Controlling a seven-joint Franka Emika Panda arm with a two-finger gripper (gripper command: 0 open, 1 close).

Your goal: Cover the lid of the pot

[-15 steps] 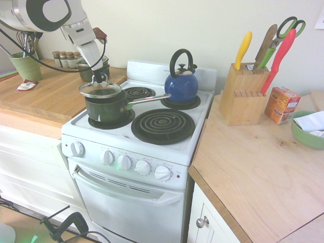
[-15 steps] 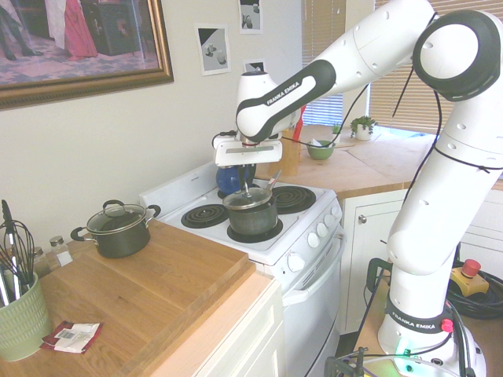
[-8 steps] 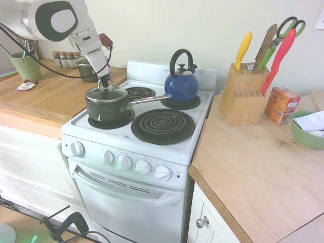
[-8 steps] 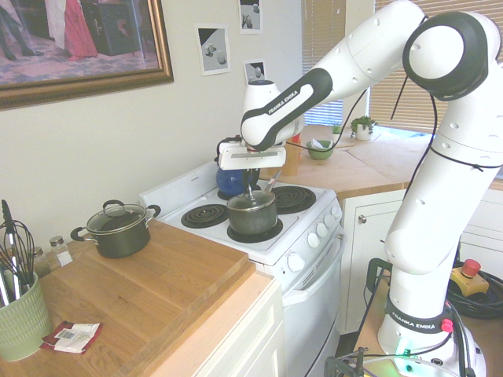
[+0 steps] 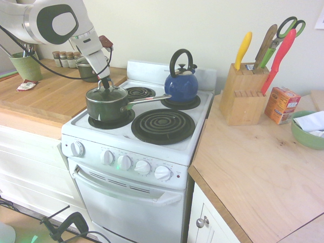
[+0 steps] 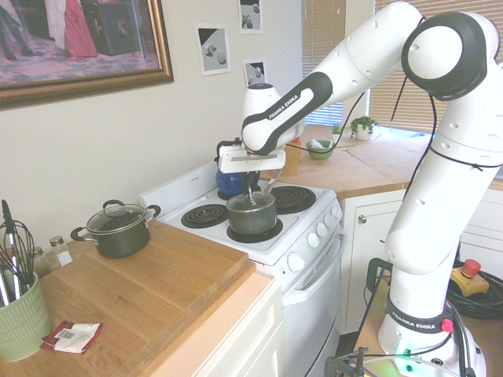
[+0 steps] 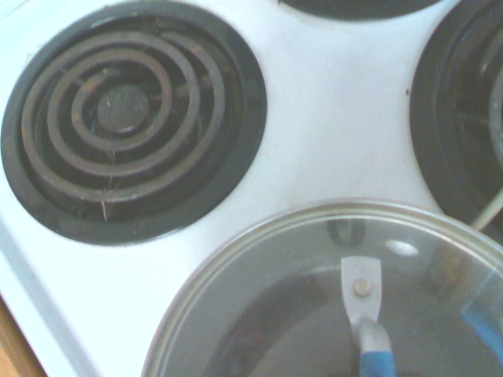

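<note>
Glass lid [image 5: 114, 94]: atop green saucepan [image 5: 106, 108] — rigid, slippery, probably breakable
Best hold: arched metal handle [image 7: 368, 314]
Pincer [image 5: 105, 87]: closed on that handle — lid looks seated

1. The pot [image 5: 107, 110] is showing dark green.
2. The lid [image 7: 275, 298] is showing clear, with a silver rim.
3. The kettle [image 5: 181, 88] is gleaming blue, its handle [image 5: 173, 59] showing black.
4. The knife handles are showing yellow [image 5: 243, 49], brown [image 5: 266, 43] and red [image 5: 282, 49].
5. The counter [image 6: 169, 287] is showing brown wood grain.
</note>
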